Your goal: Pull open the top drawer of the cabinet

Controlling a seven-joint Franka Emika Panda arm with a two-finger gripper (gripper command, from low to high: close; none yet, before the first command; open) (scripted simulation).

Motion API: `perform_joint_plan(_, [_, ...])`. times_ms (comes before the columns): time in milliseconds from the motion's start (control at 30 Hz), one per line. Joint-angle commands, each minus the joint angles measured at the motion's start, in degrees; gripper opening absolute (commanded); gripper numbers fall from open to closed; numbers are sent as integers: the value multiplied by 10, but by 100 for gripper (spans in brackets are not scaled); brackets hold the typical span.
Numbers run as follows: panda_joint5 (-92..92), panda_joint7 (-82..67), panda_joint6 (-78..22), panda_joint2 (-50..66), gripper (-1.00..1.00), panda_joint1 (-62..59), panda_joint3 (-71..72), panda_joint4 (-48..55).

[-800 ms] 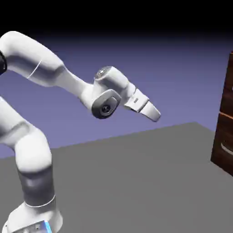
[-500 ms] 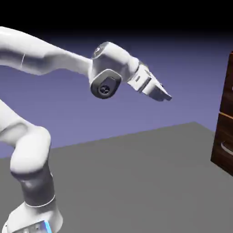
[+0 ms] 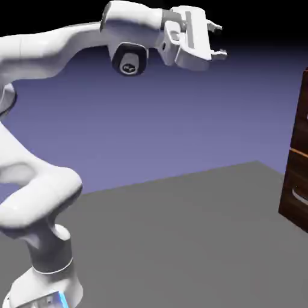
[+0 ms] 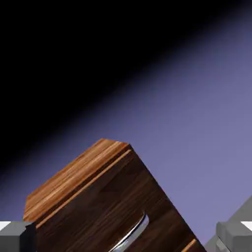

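One closed top drawer (image 4: 113,206) on the cabinet (image 3: 298,174); claw (image 3: 218,41) wide, empty.

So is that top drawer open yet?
Shut: in the hand view the top drawer sits flush with the cabinet, fingers well clear.

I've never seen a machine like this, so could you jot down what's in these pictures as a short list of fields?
Machine: white arm with a pincer at its tip
Pincer: open, holding nothing
Pincer position: raised high, apart from the cabinet, pointing toward it
Cabinet: dark reddish-brown wood, at the exterior view's right edge, partly cut off
Top drawer: looks shut, untouched
Drawer handle: pale, curved, seen in the hand view
Surface: grey table
Backdrop: blue-violet, fading to black above
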Motion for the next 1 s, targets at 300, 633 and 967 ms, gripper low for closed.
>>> perform_joint_plan(300, [249, 17, -41, -70, 0, -207, 135, 128])
perform_joint_plan(633, [498, 34, -82, -140, 0, -414, 271, 256])
perform_joint_plan(967, [748, 50, -123, -211, 0, -621, 406, 384])
